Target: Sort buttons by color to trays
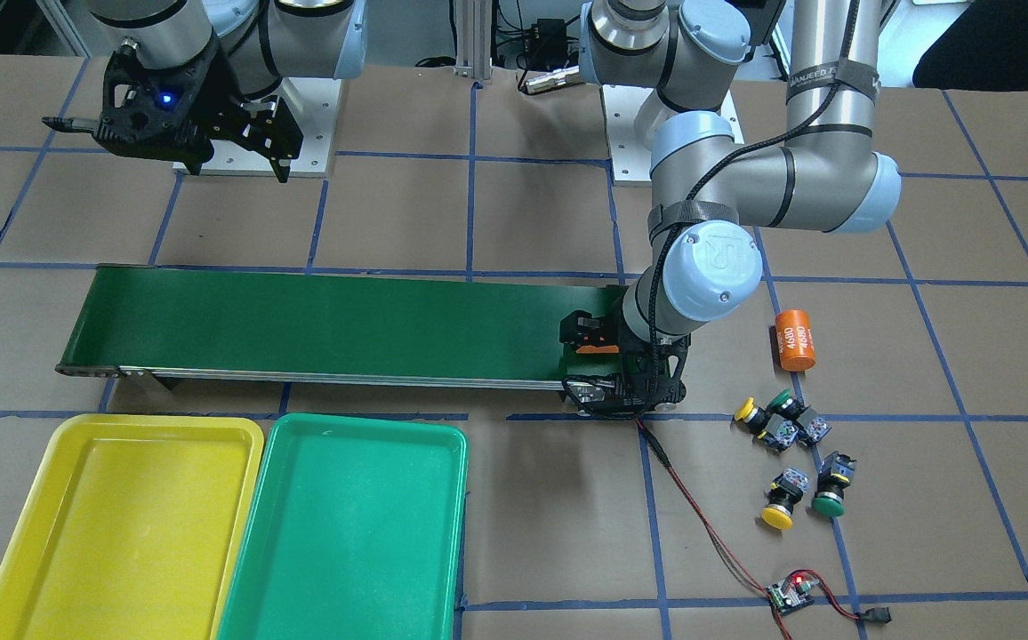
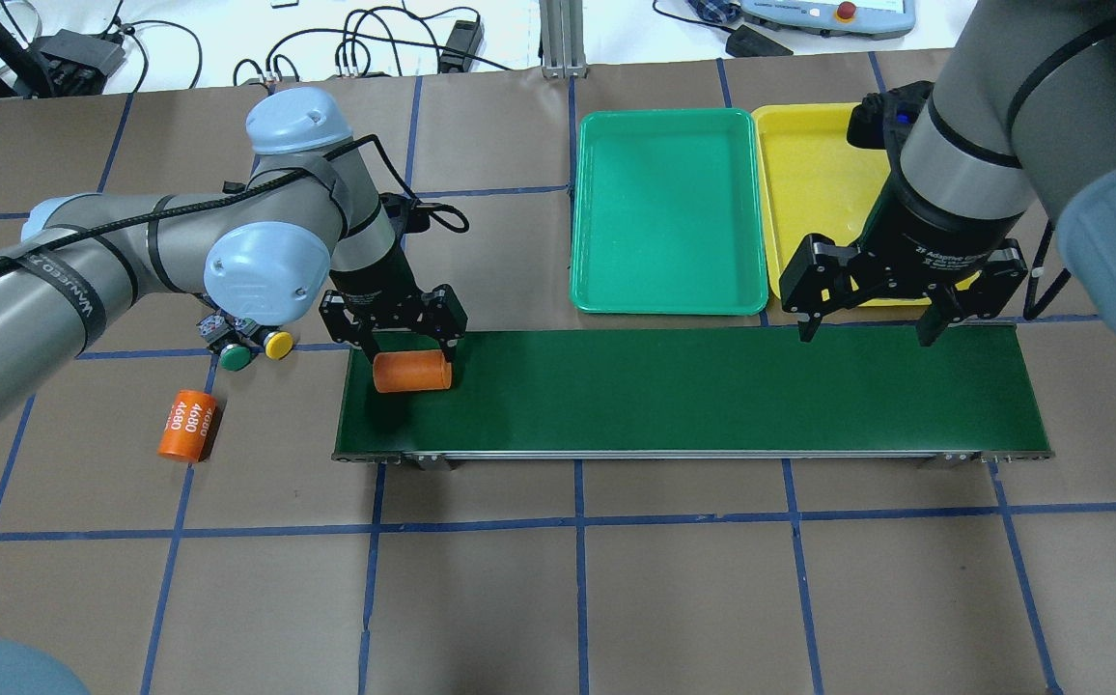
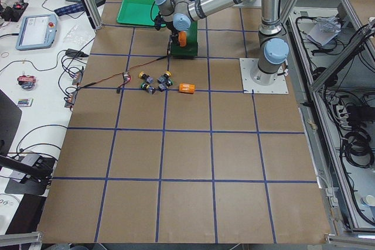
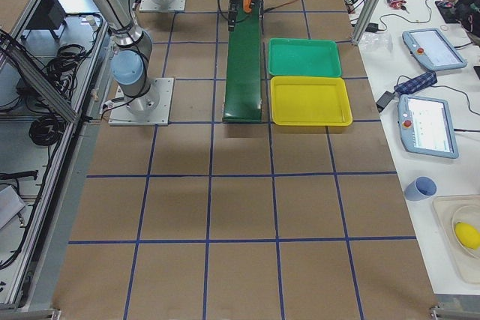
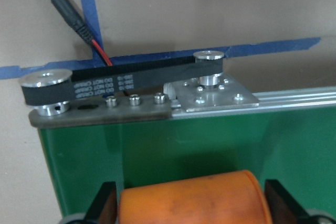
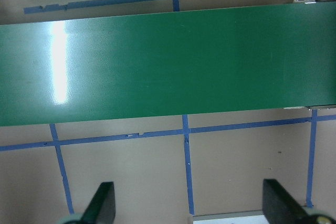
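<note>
Four buttons lie off the belt's end: a yellow button [image 1: 748,412], a green button [image 1: 781,402], a second yellow one [image 1: 779,516] and a second green one [image 1: 829,505]. In the overhead view only one green button [image 2: 235,359] and one yellow button [image 2: 278,345] show beside the left arm. The yellow tray [image 1: 123,524] and the green tray [image 1: 345,524] are side by side and empty. My left gripper [image 2: 410,352] is open and straddles an orange cylinder [image 2: 411,373] on the belt's end. My right gripper [image 2: 872,328] is open and empty above the belt's other end.
The dark-green conveyor belt [image 2: 712,396] runs across the table's middle. A second orange cylinder marked 4680 [image 1: 796,340] lies near the buttons. A small circuit board [image 1: 790,594] with a red-black wire leads to the belt's motor end.
</note>
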